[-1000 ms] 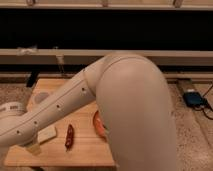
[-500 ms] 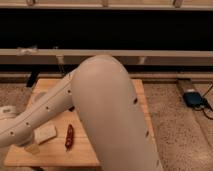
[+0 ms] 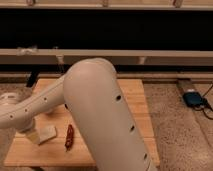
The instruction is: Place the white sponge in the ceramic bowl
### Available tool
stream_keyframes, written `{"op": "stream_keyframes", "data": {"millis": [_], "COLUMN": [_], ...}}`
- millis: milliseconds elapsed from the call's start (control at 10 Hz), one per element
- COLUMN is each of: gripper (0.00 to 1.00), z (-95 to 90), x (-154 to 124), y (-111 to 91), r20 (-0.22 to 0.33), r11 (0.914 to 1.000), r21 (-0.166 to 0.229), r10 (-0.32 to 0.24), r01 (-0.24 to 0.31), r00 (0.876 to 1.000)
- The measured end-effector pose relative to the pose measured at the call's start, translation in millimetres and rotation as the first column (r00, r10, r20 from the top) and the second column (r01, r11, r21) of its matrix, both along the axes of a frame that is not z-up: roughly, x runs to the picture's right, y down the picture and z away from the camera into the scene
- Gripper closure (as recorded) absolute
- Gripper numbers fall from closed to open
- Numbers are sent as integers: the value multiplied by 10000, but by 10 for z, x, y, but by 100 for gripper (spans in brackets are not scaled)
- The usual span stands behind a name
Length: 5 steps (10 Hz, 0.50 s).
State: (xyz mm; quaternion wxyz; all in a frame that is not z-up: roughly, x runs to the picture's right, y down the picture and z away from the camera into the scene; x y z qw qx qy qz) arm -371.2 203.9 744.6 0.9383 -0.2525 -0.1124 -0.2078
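The claw (image 3: 28,131) sits low over the near left of the desk (image 3: 136,95), just to the left of the sponge (image 3: 47,134). I cannot tell whether it is spread, pressed together or already pinching anything. It is lower and farther back than a second ago, and the sponge lies flat where it lay then, so nothing is lifted yet. What changes is the arm (image 3: 100,110): its thick elbow swings in across the middle of the desk and now fills the centre of the view. It covers the bowl, which showed as an orange-red sliver to the right of the red chili (image 3: 69,137) a second ago. By my reading the grasp is still being set up, and the carry right to the bowl remains undone. A blue device (image 3: 193,98) lies on the floor, well apart at the right.
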Motion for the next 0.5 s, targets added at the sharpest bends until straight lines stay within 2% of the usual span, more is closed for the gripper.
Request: {"op": "stream_keyframes", "data": {"millis": [200, 500], "gripper": [20, 20], "z": [212, 436], "x": [52, 176], "y": [-45, 63], "r20": [-365, -763], "r11": [9997, 9984], "r21": [-234, -554], "r10": [79, 31], "r01": [-88, -73], "r00": [9993, 9971]}}
